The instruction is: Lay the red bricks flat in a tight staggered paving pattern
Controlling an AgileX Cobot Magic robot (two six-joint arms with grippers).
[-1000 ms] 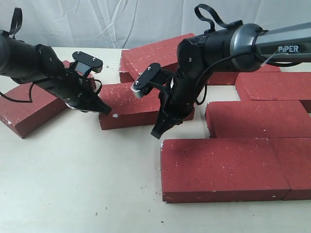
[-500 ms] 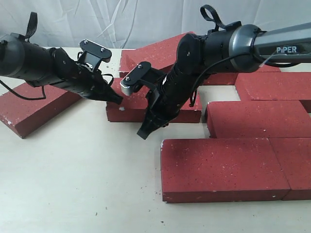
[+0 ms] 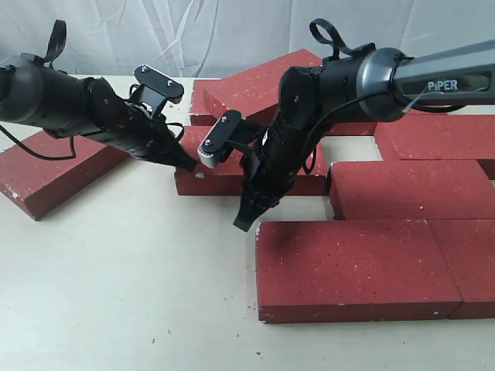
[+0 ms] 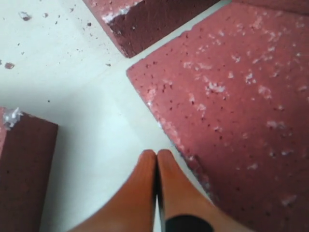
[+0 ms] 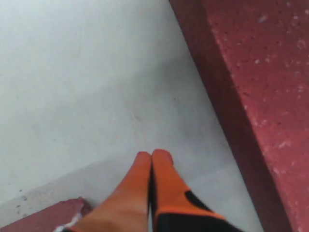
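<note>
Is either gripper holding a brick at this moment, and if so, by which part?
Nothing is held. The left gripper and the right gripper are both shut empty, their tips only beside the red bricks.

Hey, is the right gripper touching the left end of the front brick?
Apart. The right wrist view shows a strip of bare table between the shut jaws of the right gripper and the chipped corner of the front brick.

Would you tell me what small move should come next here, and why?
Probably lift the right tool out of the bare strip between the loose brick and the front brick: its shut tip stands where the loose brick must close up, while the shut left tool rests at that brick's left end.
</note>
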